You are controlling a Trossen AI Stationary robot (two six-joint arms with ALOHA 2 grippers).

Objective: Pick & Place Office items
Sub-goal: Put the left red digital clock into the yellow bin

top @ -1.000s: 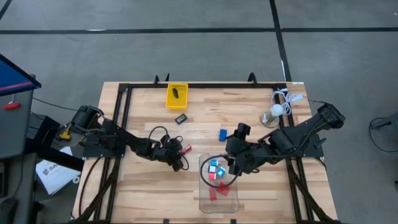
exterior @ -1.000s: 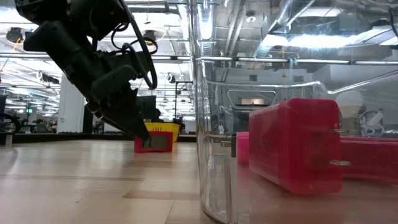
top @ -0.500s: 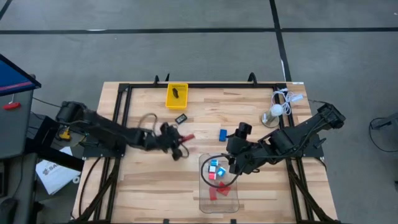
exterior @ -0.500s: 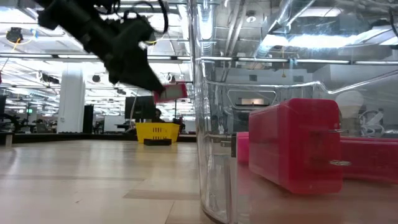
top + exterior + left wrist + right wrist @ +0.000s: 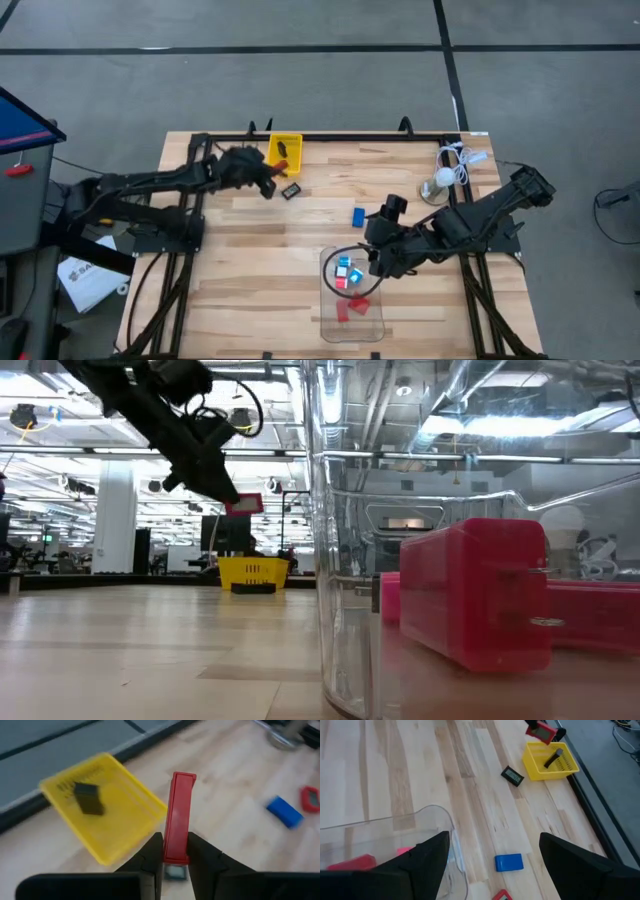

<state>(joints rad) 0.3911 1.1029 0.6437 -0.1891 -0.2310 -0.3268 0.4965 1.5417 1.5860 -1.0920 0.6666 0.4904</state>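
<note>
Left gripper (image 5: pixel 175 862) clamped on one flat red block (image 5: pixel 178 817), airborne beside yellow tray (image 5: pixel 291 158) at far edge. Right gripper (image 5: pixel 375 268) spread wide at clear plastic bin (image 5: pixel 328 300). One blue block (image 5: pixel 358 215), one black rectangle (image 5: pixel 291 190) on open tabletop.

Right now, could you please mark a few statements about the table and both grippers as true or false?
1. The left gripper holds a red block above the table. True.
2. The yellow tray is empty. False: a dark item lies in it.
3. The right gripper is open at the clear bin. True.
4. The blue block lies inside the clear bin. False: it lies on the wooden table, outside the bin.
5. A black labelled piece lies on the table near the tray. True.
</note>
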